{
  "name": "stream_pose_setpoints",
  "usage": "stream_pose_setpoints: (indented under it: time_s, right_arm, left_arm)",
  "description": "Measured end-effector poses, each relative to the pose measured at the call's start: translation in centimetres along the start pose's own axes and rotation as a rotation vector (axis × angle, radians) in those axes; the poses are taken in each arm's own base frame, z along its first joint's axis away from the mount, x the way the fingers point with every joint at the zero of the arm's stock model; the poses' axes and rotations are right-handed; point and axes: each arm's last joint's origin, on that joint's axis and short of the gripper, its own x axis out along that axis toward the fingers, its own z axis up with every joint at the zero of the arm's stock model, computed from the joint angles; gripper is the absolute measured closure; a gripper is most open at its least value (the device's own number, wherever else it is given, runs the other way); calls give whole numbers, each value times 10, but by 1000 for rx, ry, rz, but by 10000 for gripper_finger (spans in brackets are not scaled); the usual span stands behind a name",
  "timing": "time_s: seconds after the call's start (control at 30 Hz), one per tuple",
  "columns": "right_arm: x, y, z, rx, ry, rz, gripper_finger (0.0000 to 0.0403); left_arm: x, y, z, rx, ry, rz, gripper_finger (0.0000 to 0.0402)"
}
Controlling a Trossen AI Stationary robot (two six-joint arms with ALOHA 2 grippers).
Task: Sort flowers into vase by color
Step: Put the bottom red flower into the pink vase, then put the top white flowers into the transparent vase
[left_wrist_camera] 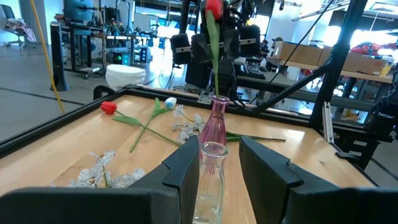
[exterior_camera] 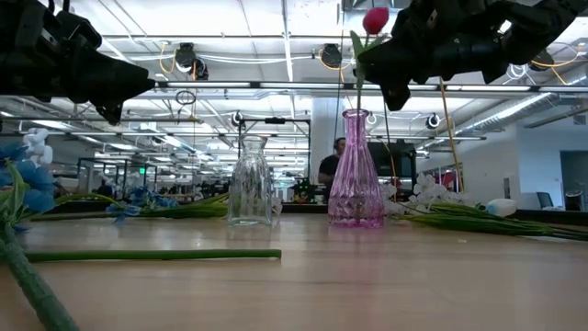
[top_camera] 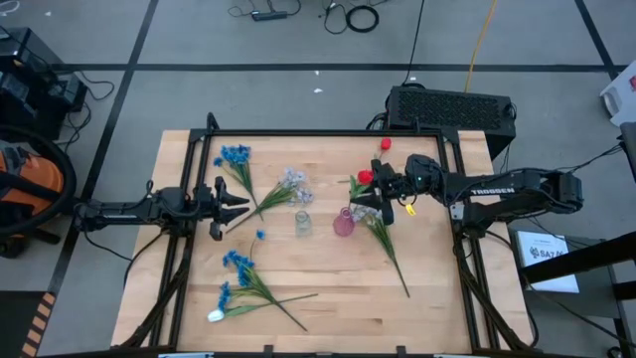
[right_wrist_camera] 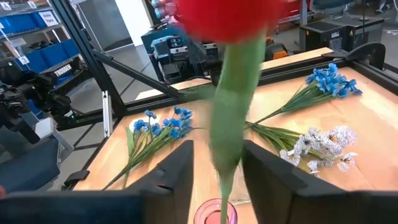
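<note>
- Two robot arms, both matte black, built from chunky jointed segments.
- The right arm (top_camera: pixel 507 189) has the word "TROSSEN" in white capitals along its forearm, and a small yellow part near the wrist.
- The left arm (top_camera: pixel 129 209) is slimmer, with a long straight black tube.
- Each gripper, left gripper (top_camera: pixel 231 202) and right gripper (top_camera: pixel 370 192), has two flat, angular black fingers (left_wrist_camera: pixel 186 163).

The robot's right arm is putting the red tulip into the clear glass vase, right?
Not quite. The right gripper has let go of the red tulip, but its stem goes down into the pink vase, not the clear vase, which stands empty beside it. The low view shows this best.
</note>
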Motion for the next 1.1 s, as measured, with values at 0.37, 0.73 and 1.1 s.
stream_pose_setpoints:
  time_s: [0.37, 0.73, 1.1]
  right_arm:
    - [-3, 1, 2, 68, 4, -4, 204]
    - [-17, 6, 27, 130, 292, -310, 232]
    - [-39, 14, 43, 477, 486, -626, 268]
  left_arm:
    - [0, 0, 0, 0, 0, 0, 281]
    - [0, 0, 0, 0, 0, 0, 281]
    - [0, 0, 0, 0, 0, 0, 281]
